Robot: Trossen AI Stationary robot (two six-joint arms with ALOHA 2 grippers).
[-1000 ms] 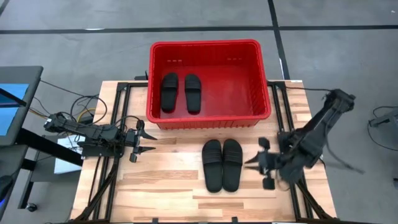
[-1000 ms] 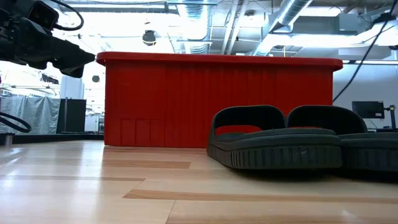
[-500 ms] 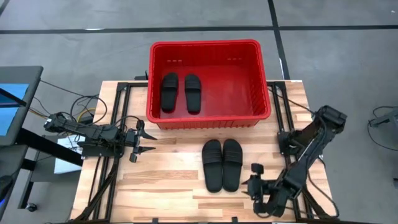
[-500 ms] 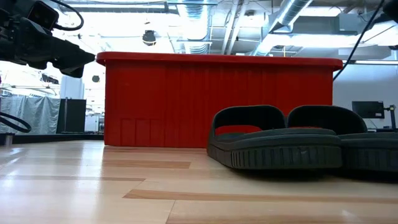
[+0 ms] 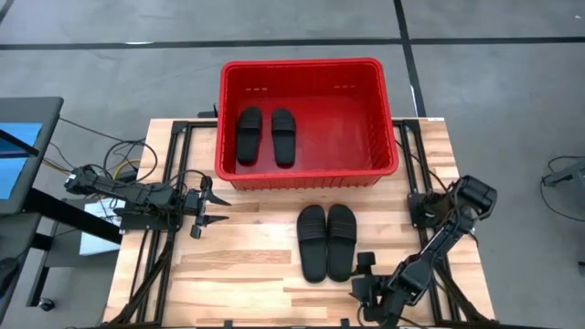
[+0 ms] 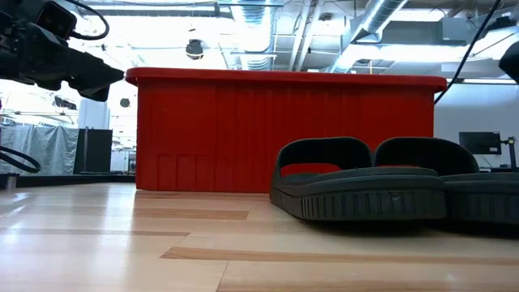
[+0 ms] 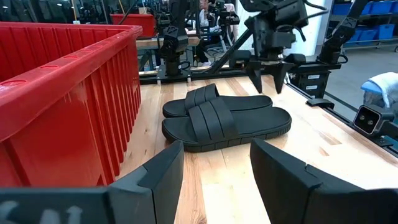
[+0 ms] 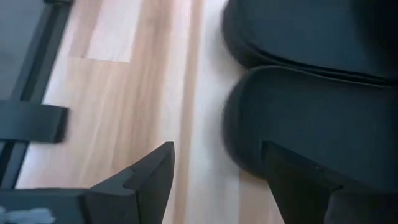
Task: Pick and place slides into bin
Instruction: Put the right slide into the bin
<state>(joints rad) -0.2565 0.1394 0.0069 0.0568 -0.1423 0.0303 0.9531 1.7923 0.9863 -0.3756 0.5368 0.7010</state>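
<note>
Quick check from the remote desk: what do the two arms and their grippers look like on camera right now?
Both arms are dark, jointed links. The left gripper ends in two thin pointed black fingers, with dark cables trailing behind its arm. The right gripper is equally dark and blocky. Up close the left fingers are broad, matte black wedges. White markings visible at their base.

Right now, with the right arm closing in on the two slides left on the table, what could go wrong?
1. The two black slides lie touching side by side, so the right tool, open near their heel ends, could nudge or drag both instead of gripping one.
2. The red bin stands just beyond them; a low carry might clip its rim.
3. Two slides already fill the bin's left part, so a drop there might stack unevenly.
</note>
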